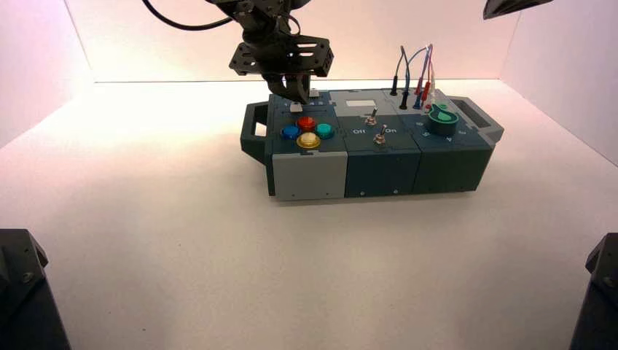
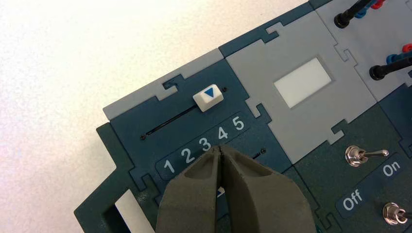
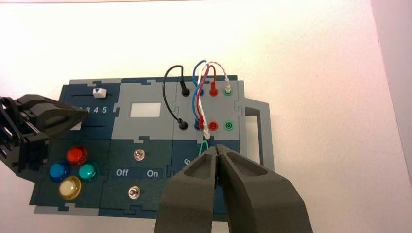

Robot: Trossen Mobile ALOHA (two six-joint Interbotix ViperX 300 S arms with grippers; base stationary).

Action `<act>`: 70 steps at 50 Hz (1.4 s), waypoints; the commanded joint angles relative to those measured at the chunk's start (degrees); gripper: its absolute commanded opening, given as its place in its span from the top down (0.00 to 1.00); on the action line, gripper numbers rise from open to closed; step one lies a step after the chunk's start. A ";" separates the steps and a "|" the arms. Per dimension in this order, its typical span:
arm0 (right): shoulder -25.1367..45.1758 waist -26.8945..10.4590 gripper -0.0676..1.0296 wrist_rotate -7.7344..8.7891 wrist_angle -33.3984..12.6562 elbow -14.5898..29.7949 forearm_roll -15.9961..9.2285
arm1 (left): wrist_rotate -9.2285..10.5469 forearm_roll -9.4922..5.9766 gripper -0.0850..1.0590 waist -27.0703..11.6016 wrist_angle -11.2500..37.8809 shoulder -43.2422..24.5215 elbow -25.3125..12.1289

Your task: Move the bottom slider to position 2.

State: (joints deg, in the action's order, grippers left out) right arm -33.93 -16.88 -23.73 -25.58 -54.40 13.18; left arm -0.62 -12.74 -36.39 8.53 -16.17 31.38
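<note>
The bottom slider is a small white cap on the box's left module, just behind the coloured buttons. My left gripper hangs right over it with its fingers pressed together. In the left wrist view the shut gripper covers the bottom slider; only a sliver of the white cap shows between the fingers, below the numbers 1 to 5. The cap also shows beside that gripper in the right wrist view. My right gripper is shut and empty, held high above the box's right side.
The top slider has a blue triangle and sits near 4 and 5. Red, blue, teal and yellow buttons lie in front of the sliders. Two toggle switches, a green knob and plugged wires lie to the right.
</note>
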 commanded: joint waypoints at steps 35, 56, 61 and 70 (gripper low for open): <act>-0.26 0.44 0.96 0.00 0.44 2.64 0.09 | -1.67 1.14 0.95 -0.35 0.44 4.13 -6.24; -0.35 3.34 0.96 0.09 0.44 2.29 0.62 | -3.25 1.23 0.95 5.54 0.44 11.25 -5.27; -0.09 3.34 0.96 0.09 0.44 2.29 0.62 | -3.25 1.41 0.95 6.50 -0.09 12.48 -3.78; 0.18 3.34 0.96 0.09 0.44 2.37 0.62 | -3.34 1.58 0.95 8.09 -0.09 13.36 -2.02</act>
State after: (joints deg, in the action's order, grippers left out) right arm -33.57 -13.80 -23.73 -25.58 -53.35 13.54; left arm -3.78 -11.34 -29.44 8.96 -5.27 29.36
